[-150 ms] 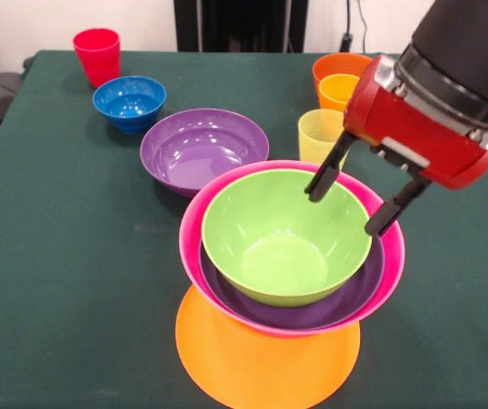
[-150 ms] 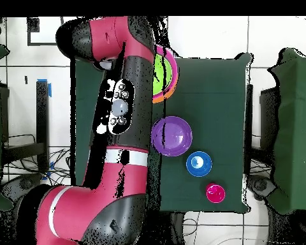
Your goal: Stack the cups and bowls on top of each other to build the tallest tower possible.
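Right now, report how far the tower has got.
Done: the tower is three bowls on a plate, the orange plate at the base, then the pink, a purple and the green bowl nested in turn. In hand: nothing; the end effector hangs open above the green bowl's rim. Left: the loose purple bowl, blue bowl and four cups, red, red-orange, yellow and orange-yellow.
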Controlling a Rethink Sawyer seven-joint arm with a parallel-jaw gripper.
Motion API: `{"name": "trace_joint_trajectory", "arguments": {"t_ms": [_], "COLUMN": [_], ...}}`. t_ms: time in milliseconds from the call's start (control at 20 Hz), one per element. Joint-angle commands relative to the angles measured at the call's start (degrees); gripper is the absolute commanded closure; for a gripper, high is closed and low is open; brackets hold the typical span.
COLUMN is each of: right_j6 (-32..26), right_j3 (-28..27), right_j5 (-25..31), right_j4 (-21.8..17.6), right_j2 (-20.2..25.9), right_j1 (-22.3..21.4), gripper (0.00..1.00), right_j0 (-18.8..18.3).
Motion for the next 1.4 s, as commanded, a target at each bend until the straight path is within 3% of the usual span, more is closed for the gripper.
{"name": "trace_joint_trajectory", "arguments": {"t_ms": [50,150,600,850,1400], "right_j6": [3.1,3.0,-0.9,-1.5,-6.1], "right_j3": [7.7,9.4,30.0,38.2,54.9], "right_j5": [-2.1,-3.1,-10.9,-15.6,-26.7], "right_j4": [0.5,0.6,1.4,2.0,1.0], "right_j2": [5.2,5.7,7.9,9.6,15.4], "right_j1": [-0.9,-1.3,-11.3,-14.3,-20.8], "gripper": [0.00,0.00,0.00,0.00,0.00], "right_j0": [-0.6,-0.8,-1.6,-2.7,-8.5]}}
